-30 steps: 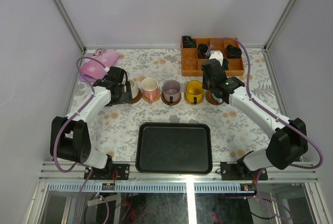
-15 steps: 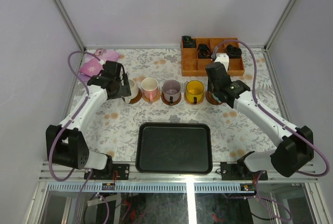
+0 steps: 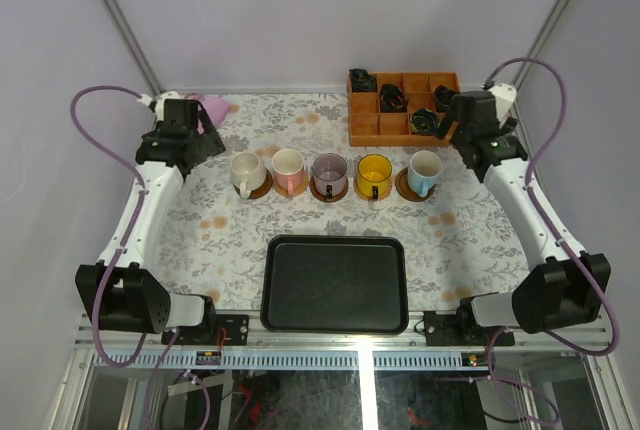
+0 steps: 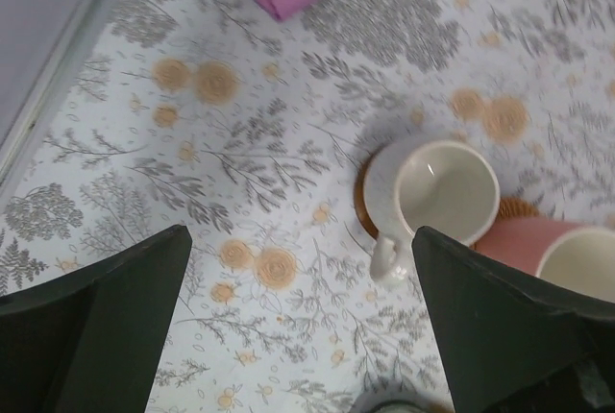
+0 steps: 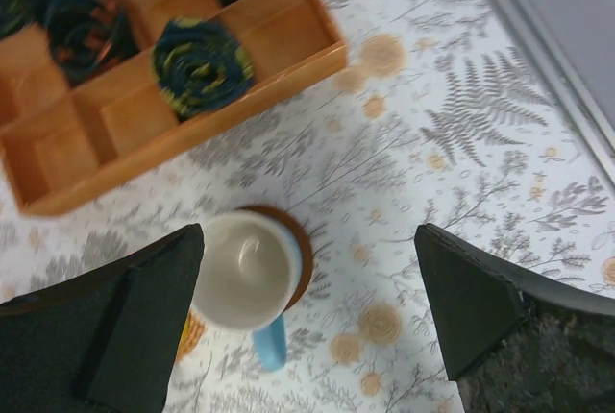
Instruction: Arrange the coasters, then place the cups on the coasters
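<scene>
Both arms have drawn back; left gripper [image 4: 300, 235] and right gripper [image 5: 309, 230] gape empty; only overhead shows five cups [image 3: 329, 168] upright on coasters [image 3: 330, 194]

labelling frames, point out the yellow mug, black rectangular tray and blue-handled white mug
yellow mug [image 3: 376, 170]: top external view, inner floor
black rectangular tray [image 3: 335, 284]: top external view, bare floor
blue-handled white mug [image 5: 245, 264]: right wrist view, inner floor

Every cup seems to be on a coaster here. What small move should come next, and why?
Probably just pull both grippers back toward the near edge and stop. The five cups stand in a row, from the cream cup to the blue-handled cup, each on one of the coasters. The left gripper and right gripper are open, hold nothing and are clear of the cups.
</scene>
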Tool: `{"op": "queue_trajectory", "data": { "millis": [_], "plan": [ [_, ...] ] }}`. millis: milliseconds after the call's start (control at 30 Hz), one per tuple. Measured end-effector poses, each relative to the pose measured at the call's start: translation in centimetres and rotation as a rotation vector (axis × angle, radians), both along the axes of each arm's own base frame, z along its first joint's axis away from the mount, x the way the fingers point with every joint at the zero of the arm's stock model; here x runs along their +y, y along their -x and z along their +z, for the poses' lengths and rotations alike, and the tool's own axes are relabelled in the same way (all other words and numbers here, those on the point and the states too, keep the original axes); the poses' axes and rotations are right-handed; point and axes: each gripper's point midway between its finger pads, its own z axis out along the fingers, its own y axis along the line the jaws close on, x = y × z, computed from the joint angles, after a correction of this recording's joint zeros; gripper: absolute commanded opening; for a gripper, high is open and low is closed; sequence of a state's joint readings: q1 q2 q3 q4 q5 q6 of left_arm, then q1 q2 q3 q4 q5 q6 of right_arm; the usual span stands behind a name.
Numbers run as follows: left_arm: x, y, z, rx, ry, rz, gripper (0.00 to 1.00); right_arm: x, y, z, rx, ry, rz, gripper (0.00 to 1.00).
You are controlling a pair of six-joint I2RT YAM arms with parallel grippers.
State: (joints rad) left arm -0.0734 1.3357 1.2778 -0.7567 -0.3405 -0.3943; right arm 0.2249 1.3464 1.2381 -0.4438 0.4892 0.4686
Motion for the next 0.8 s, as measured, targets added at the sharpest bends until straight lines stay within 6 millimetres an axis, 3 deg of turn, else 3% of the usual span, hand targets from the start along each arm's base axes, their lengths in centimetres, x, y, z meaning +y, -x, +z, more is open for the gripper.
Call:
{"op": "queue_trajectory", "data": {
  "millis": [167, 400, 800],
  "plan": [
    [4.4, -0.2, 1.1, -0.048, 0.014, 0.141, 1.0, -5.4, -0.6, 0.2, 0.0, -0.049, -0.157, 0.99],
    [8.5, 0.4, 0.9, -0.046, 0.047, 0.247, 1.0, -9.7, 0.2, 0.3, -0.009, -0.089, -0.3, 0.99],
    [9.3, 0.2, 0.4, -0.035, 0.047, 0.268, 1.0, -9.7, -0.4, -0.3, 0.017, -0.108, -0.301, 0.99]
  ]
}}
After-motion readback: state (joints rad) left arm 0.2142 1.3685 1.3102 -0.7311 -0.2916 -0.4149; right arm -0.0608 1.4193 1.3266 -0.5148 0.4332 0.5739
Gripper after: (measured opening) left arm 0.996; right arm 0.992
